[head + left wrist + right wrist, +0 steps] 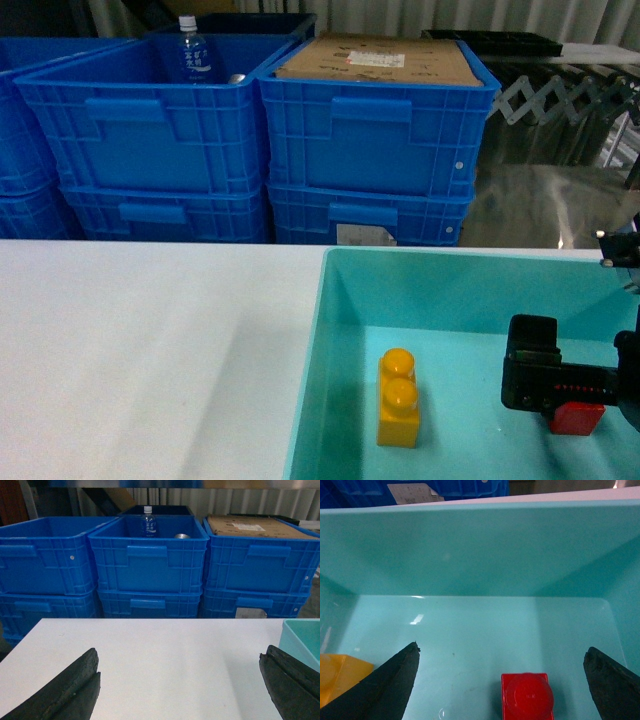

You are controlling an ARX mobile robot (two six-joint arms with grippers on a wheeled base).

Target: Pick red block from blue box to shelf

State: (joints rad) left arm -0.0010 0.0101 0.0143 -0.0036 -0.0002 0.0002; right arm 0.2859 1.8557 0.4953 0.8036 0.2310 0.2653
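Here the right gripper hung open inside the shallow turquoise plastic tray, its black fingers straddling the small red one-stud plastic brick on the tray floor. Reaching seemed done; next it would need lowering and closing.

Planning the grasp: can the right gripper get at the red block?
Probably yes: the right gripper is open inside the blue box, the red block between its fingers; yellow brick off aside.
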